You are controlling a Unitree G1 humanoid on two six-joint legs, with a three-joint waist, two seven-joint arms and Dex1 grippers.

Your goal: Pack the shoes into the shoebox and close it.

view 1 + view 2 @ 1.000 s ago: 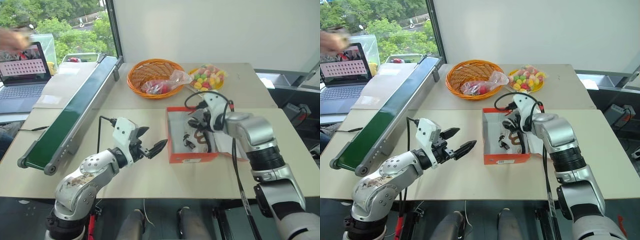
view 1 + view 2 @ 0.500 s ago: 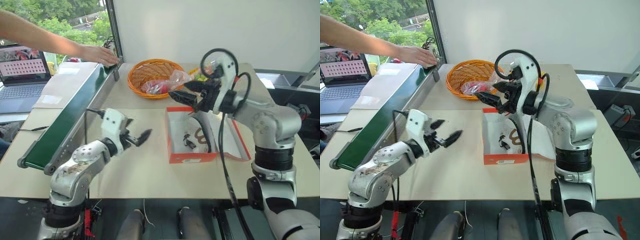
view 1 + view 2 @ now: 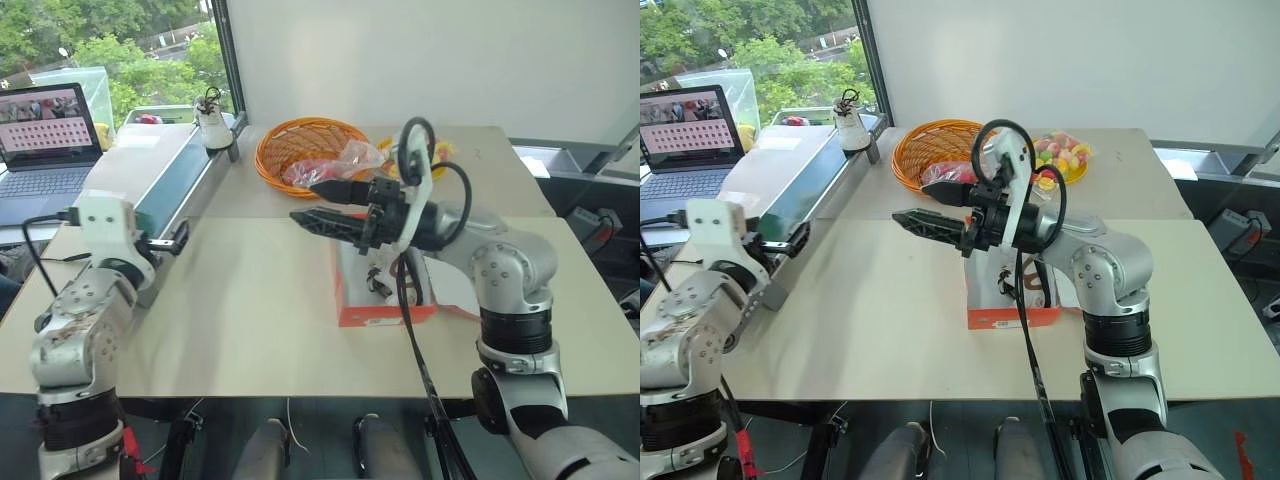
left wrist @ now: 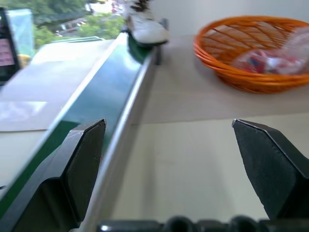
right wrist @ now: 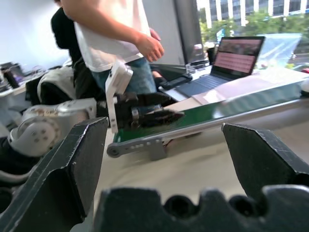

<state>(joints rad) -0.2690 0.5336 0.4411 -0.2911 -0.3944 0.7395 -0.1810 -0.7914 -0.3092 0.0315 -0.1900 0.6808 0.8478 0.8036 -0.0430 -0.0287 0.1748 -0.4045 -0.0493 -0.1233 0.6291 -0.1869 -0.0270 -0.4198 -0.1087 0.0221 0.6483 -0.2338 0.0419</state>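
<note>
One white shoe point(image 3: 211, 104) stands at the far end of the green conveyor belt point(image 3: 170, 178); the left wrist view shows that shoe point(image 4: 145, 27) ahead of my open fingers point(image 4: 79, 164). My left gripper point(image 3: 172, 237) hovers open and empty at the belt's near right edge. The orange-red shoebox point(image 3: 385, 315) sits open at mid-table, its lid point(image 3: 468, 292) lying to the right. A second shoe point(image 3: 382, 282) lies inside, partly hidden by my right arm. Above the box's left edge my right gripper point(image 3: 303, 202) points left, open and empty.
An orange wicker basket point(image 3: 290, 145) holding a plastic bag stands behind the box, a yellow plate of sweets point(image 3: 1060, 160) beside it. A laptop point(image 3: 45, 130) sits far left. A person point(image 5: 111, 38) stands beyond the belt's near end.
My left arm swung left to the belt. The right gripper rose out of the box and turned to point left. A person's hand left a shoe on the belt and withdrew.
</note>
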